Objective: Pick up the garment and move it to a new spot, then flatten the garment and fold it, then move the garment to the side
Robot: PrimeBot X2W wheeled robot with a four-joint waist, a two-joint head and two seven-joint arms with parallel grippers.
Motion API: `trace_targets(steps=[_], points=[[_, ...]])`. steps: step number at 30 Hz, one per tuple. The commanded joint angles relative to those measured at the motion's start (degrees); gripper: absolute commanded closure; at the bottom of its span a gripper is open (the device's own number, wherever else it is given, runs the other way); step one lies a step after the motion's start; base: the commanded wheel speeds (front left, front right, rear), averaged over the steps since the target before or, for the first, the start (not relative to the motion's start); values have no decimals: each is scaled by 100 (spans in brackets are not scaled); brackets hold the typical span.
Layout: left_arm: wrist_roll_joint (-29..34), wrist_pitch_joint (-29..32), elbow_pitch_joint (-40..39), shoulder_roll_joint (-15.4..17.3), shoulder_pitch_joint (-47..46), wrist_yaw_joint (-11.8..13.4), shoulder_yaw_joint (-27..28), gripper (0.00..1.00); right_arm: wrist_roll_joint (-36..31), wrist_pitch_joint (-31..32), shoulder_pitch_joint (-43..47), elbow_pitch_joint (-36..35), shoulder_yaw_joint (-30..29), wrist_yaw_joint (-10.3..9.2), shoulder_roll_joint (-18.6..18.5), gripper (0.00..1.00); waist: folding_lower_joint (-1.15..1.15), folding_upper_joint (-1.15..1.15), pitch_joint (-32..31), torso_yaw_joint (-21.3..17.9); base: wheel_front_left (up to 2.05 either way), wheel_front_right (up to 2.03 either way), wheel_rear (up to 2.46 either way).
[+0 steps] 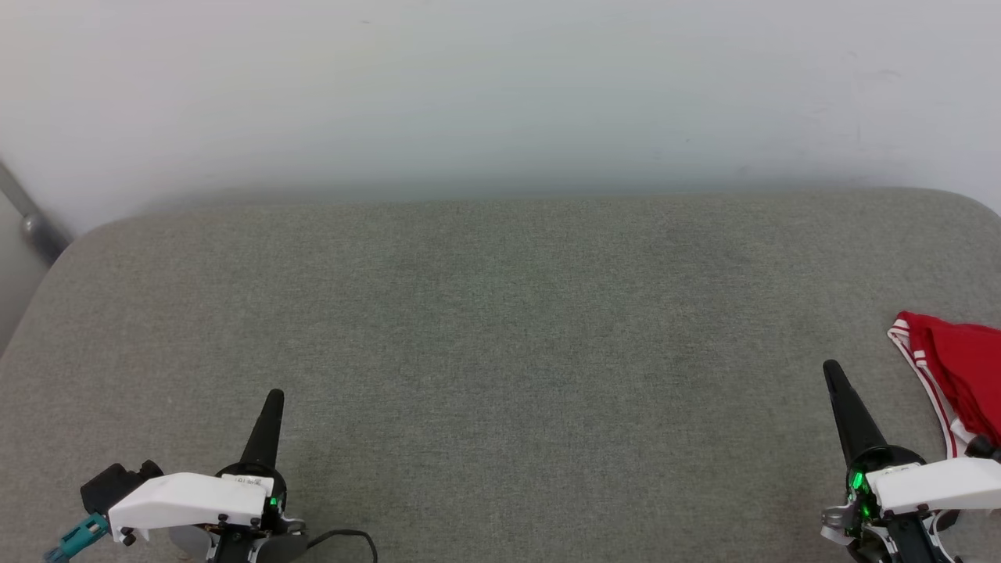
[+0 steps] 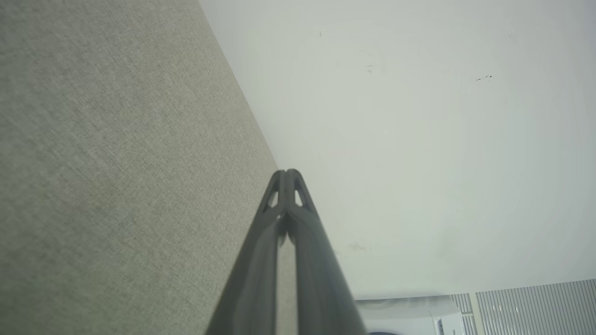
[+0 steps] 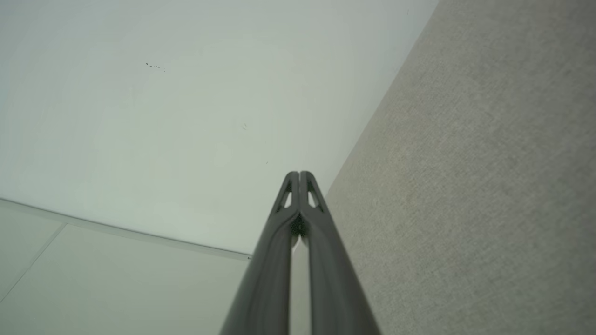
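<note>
Grey cushion [image 1: 500,352] wide open; garment [image 1: 962,367] far right.

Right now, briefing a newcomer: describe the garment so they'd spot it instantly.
Find the grey padded surface before the pale wall. At its right edge, beside the right gripper, lies the garment, folded. Nothing else is bright red with white-striped trim.

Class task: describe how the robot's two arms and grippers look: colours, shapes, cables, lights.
The left gripper and right gripper have long, dark, tapered fingers, white wrist shell, green lights. By the left, a black cable and teal connector.
</note>
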Motion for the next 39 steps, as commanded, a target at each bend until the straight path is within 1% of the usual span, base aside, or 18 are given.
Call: trace_targets(steps=[1, 39], points=[[-117, 40, -4, -15, -114, -57, 67, 100, 161, 26, -124, 14, -21, -1, 15, 100, 0, 0, 2, 3, 0, 0, 0], [-1394, 478, 211, -374, -290, -396, 527, 100, 1820, 142, -358, 414, -161, -2, 91, 100, 0, 0, 54, 55, 0, 0, 0]])
